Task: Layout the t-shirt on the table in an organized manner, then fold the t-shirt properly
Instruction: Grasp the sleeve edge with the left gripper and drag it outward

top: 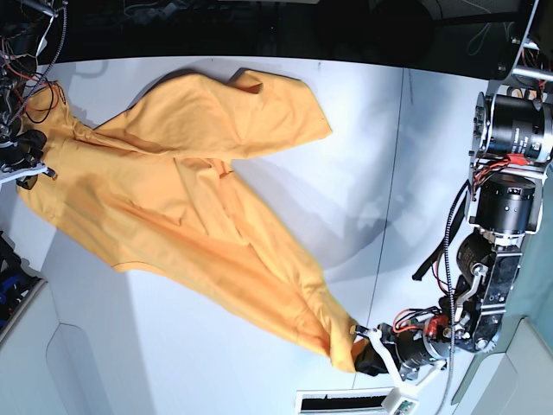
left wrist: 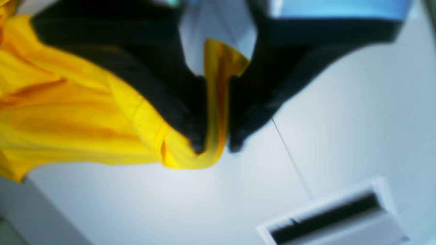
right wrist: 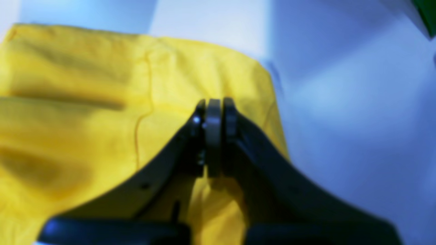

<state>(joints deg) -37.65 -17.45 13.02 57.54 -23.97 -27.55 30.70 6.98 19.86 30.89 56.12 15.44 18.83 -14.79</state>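
Cloth runs in one long diagonal: the soft, creased orange-yellow cotton t-shirt [top: 190, 199] stretches from the left gripper [top: 361, 347] at the near right, where a hem fold sits between barely parted jaws, across the matte white table [top: 363, 156] to the right gripper [top: 34, 169], far left, pinched on its edge.

White table [top: 363, 156] with dark seam, orange-yellow t-shirt [top: 190, 190] draped across

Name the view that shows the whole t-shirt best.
The base view: the t-shirt lies stretched across the table, nearly all visible. The left wrist view shows only a pinched corner, the right wrist view only one blurred end.
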